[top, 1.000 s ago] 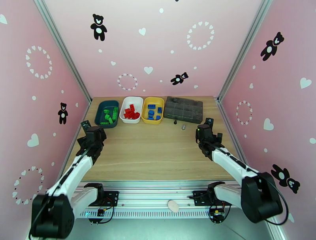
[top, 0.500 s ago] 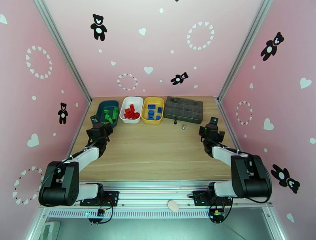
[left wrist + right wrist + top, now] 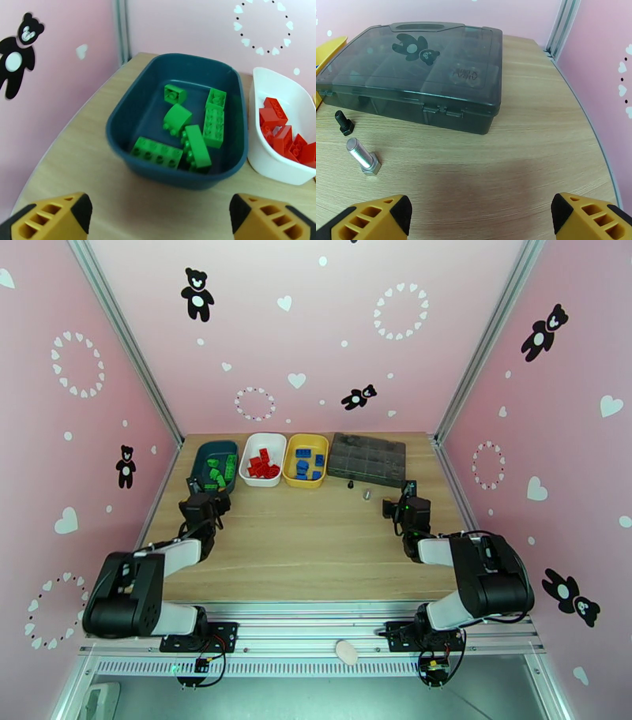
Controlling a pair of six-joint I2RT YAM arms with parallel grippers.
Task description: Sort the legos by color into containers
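Observation:
Green legos (image 3: 195,144) lie in the dark teal tray (image 3: 166,173), several of them, studs up or on their sides. Red legos (image 3: 284,126) fill the white tray (image 3: 276,173) beside it. From above, the teal tray (image 3: 209,451), white tray (image 3: 265,437) and yellow tray (image 3: 306,437) stand in a row at the back, with blue legos (image 3: 306,465) in the yellow one. My left gripper (image 3: 158,221) is open and empty just in front of the teal tray. My right gripper (image 3: 482,219) is open and empty over bare table, short of the dark box.
A flat dark grey compartmented box (image 3: 414,71) lies closed at the back right. A black bolt (image 3: 344,122) and a silver bolt (image 3: 363,154) lie on the table in front of its left end. Pink walls close in both sides.
Both arms have folded down and drawn low over the table. The left gripper has come up to the teal tray's near end; the right gripper has shifted left toward the bolts.

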